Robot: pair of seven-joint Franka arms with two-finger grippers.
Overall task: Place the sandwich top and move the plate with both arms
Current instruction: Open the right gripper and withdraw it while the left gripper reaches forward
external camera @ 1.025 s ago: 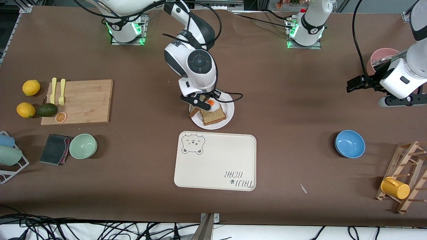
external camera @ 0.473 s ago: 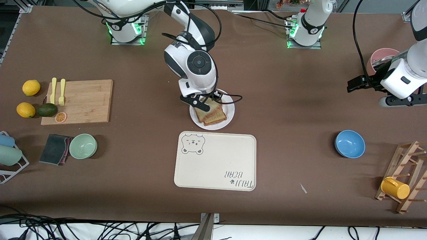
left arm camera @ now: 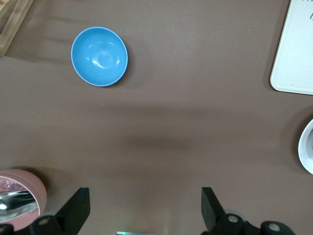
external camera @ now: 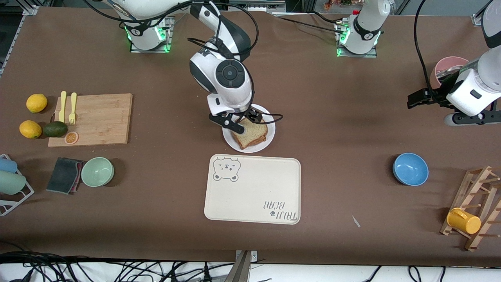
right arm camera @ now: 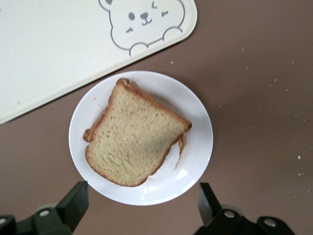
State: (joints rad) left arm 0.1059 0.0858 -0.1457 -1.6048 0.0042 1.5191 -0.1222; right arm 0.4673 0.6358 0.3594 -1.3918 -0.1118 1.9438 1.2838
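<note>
Nearest the front camera lies the cream rectangular tray with the bear drawing [external camera: 252, 189], flat on the brown table [external camera: 352, 117], with nothing on it. Just farther up sits the round white plate [external camera: 267, 140], close to the tray's edge but apart from it. On the plate the plain tan-brown bread slice, the sandwich top [external camera: 251, 132], rests on the lower slice, turned a little askew, so a corner of the slice beneath and a sliver of egg white peek out in the right wrist view.

The right end effector [external camera: 240, 120] hovers over the plate's rim, fingers spread wide and gripping nothing. The left end effector [external camera: 415, 98] waits over the table's left-arm end, near a pink cup [external camera: 444, 67], also wide open and empty, well apart from the plate.

Here's the danger: that skewed top could slide off if the plate tilts or jerks in the carry. With two arms on one rim, uneven lifting would tip it, and the plate's thin edge invites a slipping pinch. The tray's lip so close by could catch the plate.
</note>
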